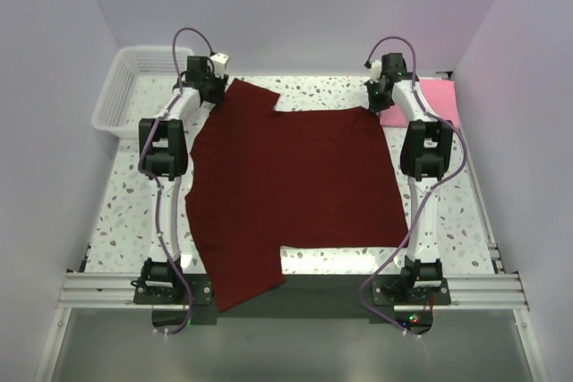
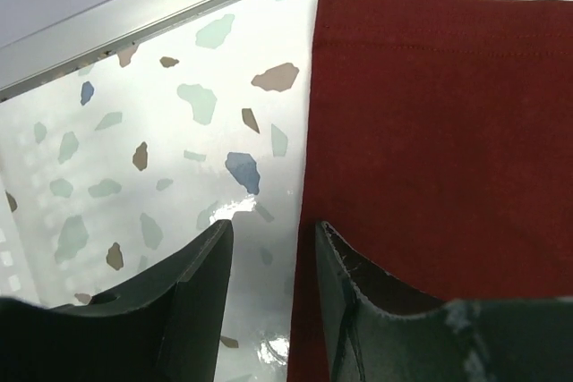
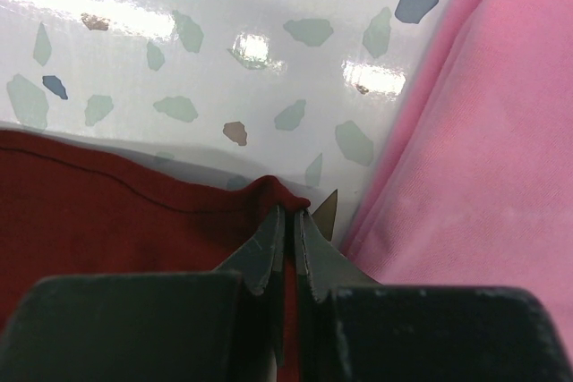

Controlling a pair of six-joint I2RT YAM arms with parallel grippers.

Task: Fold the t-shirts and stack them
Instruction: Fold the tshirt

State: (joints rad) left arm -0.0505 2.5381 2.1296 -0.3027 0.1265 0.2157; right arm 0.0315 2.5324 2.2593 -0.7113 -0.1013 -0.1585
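left fingers (image 2: 192, 301): apart, straddling the dark red cloth t-shirt's (image 1: 295, 185) edge
right fingers (image 3: 260, 261): clamped on its corner, right beside the folded light pink cloth t-shirt (image 1: 439, 100)

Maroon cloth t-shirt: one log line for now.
maroon cloth t-shirt spread out | left gripper open astride its edge | right gripper shut on its corner

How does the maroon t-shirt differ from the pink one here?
The maroon t-shirt lies spread out, unfolded; the pink t-shirt is folded at the far right. The right end effector pinches the maroon t-shirt's corner; the pink t-shirt is not gripped. Both are plain cloth.
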